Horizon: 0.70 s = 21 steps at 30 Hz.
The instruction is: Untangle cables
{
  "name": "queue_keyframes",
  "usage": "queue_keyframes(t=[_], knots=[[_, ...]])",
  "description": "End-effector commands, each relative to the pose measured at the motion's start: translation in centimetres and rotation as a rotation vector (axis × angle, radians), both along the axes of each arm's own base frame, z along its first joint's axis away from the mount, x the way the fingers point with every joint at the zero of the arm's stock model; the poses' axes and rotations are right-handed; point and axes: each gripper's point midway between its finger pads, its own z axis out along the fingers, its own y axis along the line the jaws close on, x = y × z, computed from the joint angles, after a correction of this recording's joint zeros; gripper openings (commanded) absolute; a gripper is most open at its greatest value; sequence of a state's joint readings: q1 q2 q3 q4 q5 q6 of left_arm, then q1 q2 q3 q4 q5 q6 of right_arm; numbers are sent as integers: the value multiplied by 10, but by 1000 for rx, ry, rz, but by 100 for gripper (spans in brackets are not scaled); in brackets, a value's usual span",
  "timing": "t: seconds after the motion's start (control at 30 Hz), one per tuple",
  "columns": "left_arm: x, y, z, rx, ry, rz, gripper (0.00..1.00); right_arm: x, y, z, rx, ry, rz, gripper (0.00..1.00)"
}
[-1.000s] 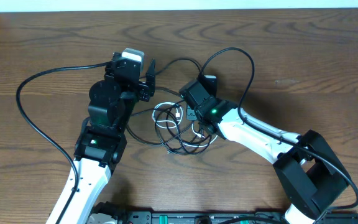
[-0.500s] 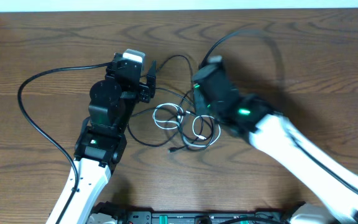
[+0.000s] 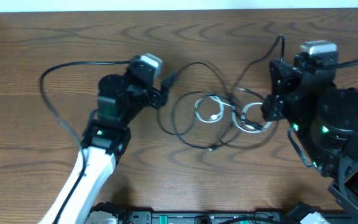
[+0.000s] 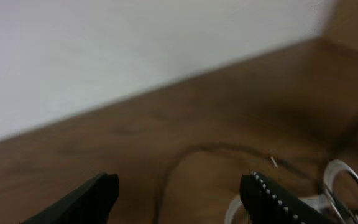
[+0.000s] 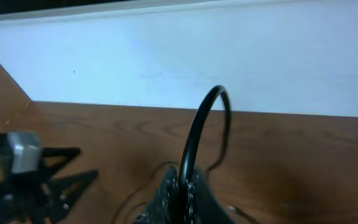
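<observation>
Wood-grain table, pale wall behind. My left arm comes in from the lower left; my right arm is the bulky one at the right edge.

The cables lie loose on the table, mid-frame, between my two pincers. The heap's long axis runs left-right, pincer to pincer.

My right pincer is clamped on a black cord, which arcs up out of the fingers and back down toward the heap. My left pincer has its fingers apart with nothing in them. A thin black loop lies on the table just beyond its tips, to its right in the overhead view.

The white cord sits as two small loops in the middle and toward the right side, nearer my right pincer. A small plug end pokes out at the near edge of the heap.

Judgement: the right side is anchored, so the left is the free one and the nearer to the black loop. The reach goes right and down along the heap's axis. Pulling apart along that axis should open the loops, though the white loops may snag on the black.
</observation>
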State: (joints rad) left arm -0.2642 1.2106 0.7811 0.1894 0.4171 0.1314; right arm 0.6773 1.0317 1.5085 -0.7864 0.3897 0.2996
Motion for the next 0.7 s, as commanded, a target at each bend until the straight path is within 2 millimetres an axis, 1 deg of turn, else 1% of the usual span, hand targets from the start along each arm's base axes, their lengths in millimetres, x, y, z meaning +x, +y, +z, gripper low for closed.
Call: queue_keyframes(t=[0.0,0.1,0.17,0.3,0.37,0.43,0.5,0.67], knots=[[-29,-47,-16,-74,80,-322,68,4,3,-6,-32,13,12,2],[-49,-74,-38,-89,130,-518,68,8,11,-12,-40,32,29,1],[-59,-87,-51,-95,155,-602,68,10,15,-15,-42,41,42,2],[-64,-109,-74,-75,170,-664,68,11,17,-17,-46,49,50,1],[-66,-119,-81,-69,160,-692,68,10,18,-17,-46,51,54,1],[-66,-133,-90,-58,141,-710,68,9,20,-18,-44,57,66,1],[-61,-141,-100,-37,124,-694,68,8,22,-19,-41,62,83,1],[-42,-152,-121,24,75,-603,68,4,27,-22,-38,78,117,2]])
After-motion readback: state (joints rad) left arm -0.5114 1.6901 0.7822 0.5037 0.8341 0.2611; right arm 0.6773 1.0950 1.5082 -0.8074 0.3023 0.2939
